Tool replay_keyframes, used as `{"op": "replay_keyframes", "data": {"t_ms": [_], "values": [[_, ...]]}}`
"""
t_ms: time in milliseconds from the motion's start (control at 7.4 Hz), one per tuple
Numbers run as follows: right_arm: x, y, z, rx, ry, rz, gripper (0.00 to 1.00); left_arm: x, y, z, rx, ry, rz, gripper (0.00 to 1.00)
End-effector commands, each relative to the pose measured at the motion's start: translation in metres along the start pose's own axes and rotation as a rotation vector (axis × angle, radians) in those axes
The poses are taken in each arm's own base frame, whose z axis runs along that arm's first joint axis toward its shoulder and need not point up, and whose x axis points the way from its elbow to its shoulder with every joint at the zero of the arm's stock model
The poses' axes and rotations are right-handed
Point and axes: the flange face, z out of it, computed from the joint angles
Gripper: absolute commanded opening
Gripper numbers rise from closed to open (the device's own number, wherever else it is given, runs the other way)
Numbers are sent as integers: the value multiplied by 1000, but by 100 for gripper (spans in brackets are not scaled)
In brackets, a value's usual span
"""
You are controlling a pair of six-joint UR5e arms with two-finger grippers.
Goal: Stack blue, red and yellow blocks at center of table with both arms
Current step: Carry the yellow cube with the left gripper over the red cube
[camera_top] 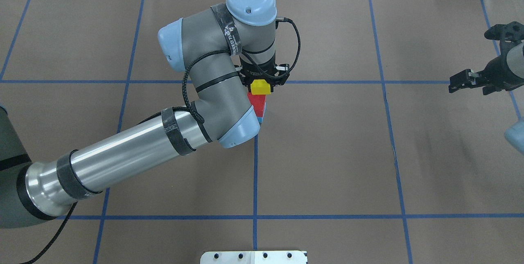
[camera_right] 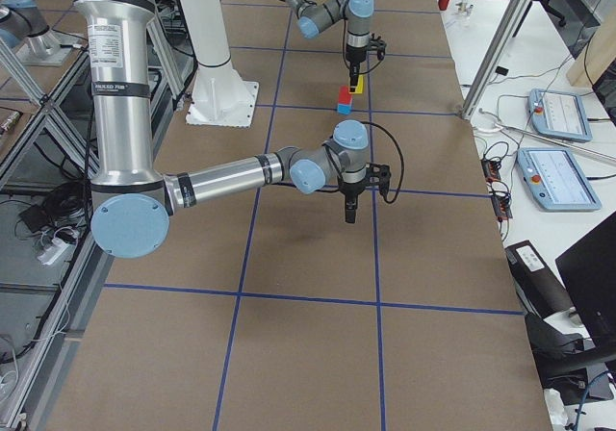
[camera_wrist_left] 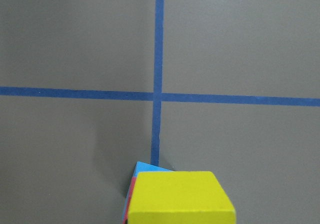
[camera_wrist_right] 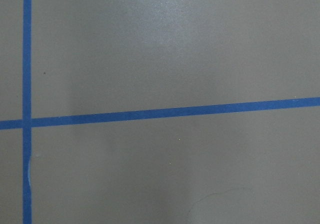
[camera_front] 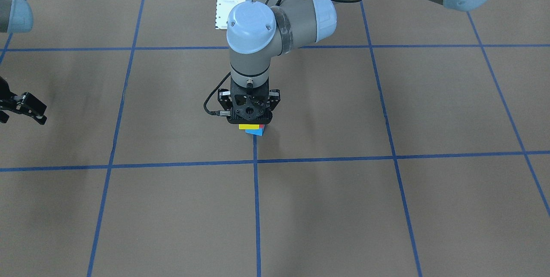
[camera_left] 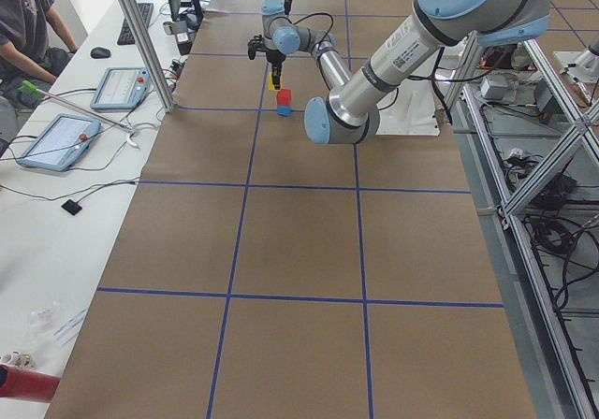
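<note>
- Left gripper [camera_front: 250, 114] is pinching the yellow block [camera_wrist_left: 180, 196], fingers on two opposite faces.
- Block hangs higher than the red block [camera_top: 256, 103] and, judging by both side views, a little past it toward the operators. It does not look seated.
- Blue block [camera_front: 259, 132] sits directly under the red block, its corners turned out of line.
- Likely reason for the high hold: to line up over the red block before lowering.
- Right gripper [camera_top: 466, 80] is well clear of the red block, parked out of the way. Cannot tell whether its fingers are spread.
- Writing: print on the left arm's strap [camera_top: 231, 37], too small to read. Blocks are unmarked.
</note>
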Motion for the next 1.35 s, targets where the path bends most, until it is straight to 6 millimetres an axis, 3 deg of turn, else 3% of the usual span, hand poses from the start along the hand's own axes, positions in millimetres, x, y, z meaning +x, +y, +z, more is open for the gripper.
{"op": "replay_keyframes", "data": {"t_ms": [0, 540, 1215], "values": [[1, 0, 1, -2, 1, 3, 100, -6, 1, 6, -13, -24, -2, 0], [2, 0, 3, -5, 3, 4, 100, -4, 5, 0, -25, -42, -13, 0], [-1, -2, 3, -3, 1, 4, 100, -3, 18, 10, -41, -43, 0, 0]]}}
